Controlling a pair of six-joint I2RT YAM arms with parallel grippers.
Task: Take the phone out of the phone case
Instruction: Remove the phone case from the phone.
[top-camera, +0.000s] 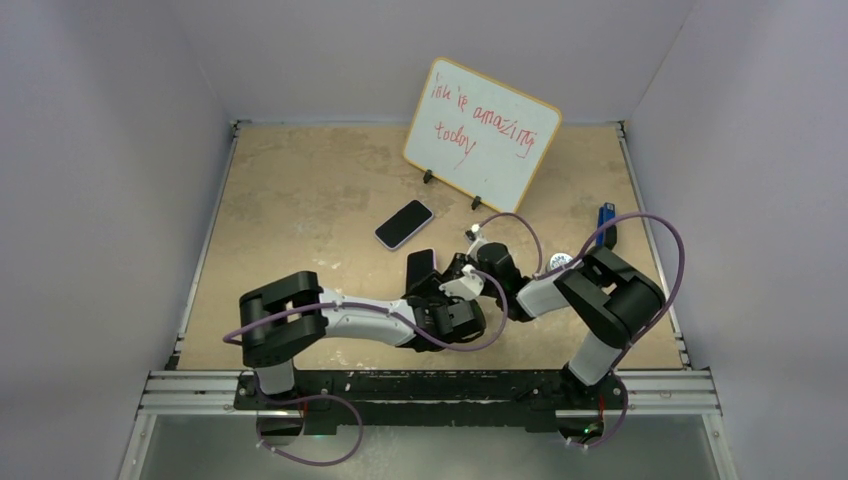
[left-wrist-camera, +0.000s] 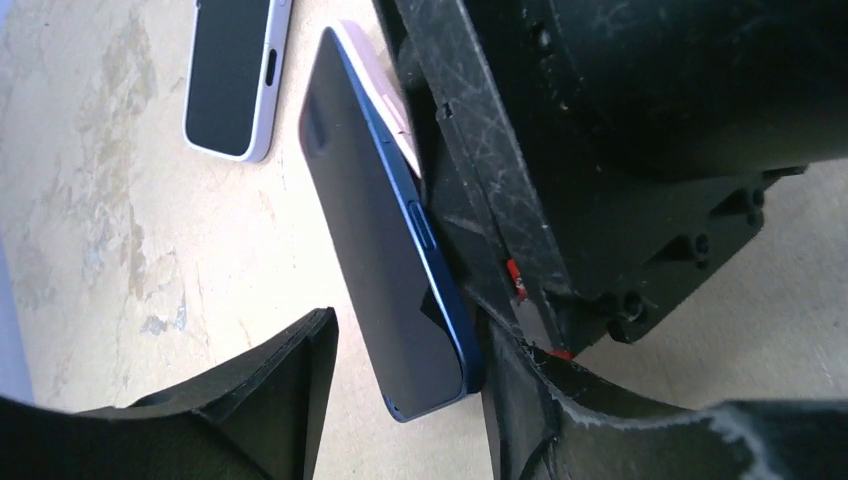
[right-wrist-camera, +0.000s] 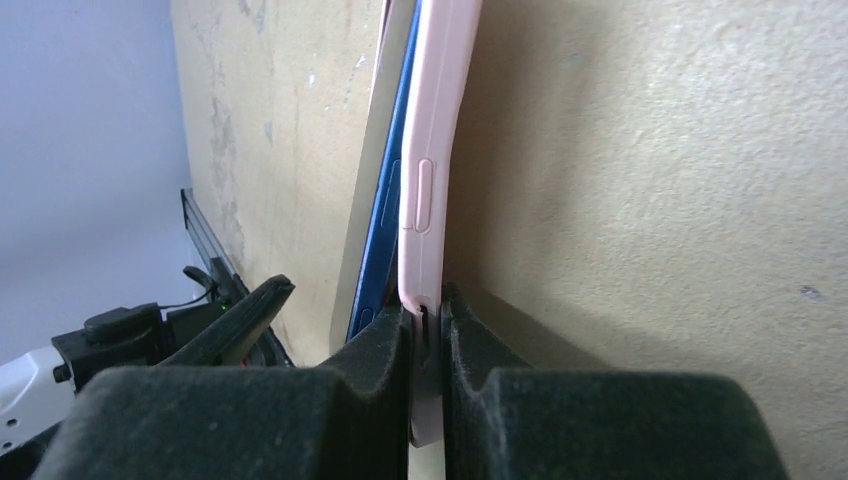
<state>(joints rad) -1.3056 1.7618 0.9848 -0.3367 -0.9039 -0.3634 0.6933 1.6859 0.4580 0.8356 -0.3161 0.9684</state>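
A dark blue phone (left-wrist-camera: 380, 250) lies screen up, peeled partly out of its pink case (right-wrist-camera: 432, 170). My right gripper (right-wrist-camera: 427, 320) is shut on the lower edge of the pink case, and the blue phone (right-wrist-camera: 385, 220) leans away from the case on the left. My left gripper (left-wrist-camera: 410, 340) is open around the phone's lower end. Its right finger (left-wrist-camera: 560, 420) is against the phone's blue edge, and its left finger (left-wrist-camera: 270, 400) is apart from the phone. In the top view both grippers, left (top-camera: 443, 293) and right (top-camera: 464, 270), meet at the phone (top-camera: 421, 266) at mid-table.
A second phone in a pale case (top-camera: 403, 224) lies flat just beyond the grippers; it also shows in the left wrist view (left-wrist-camera: 235, 75). A whiteboard (top-camera: 480, 135) stands at the back. A small blue object (top-camera: 605, 215) lies at the right.
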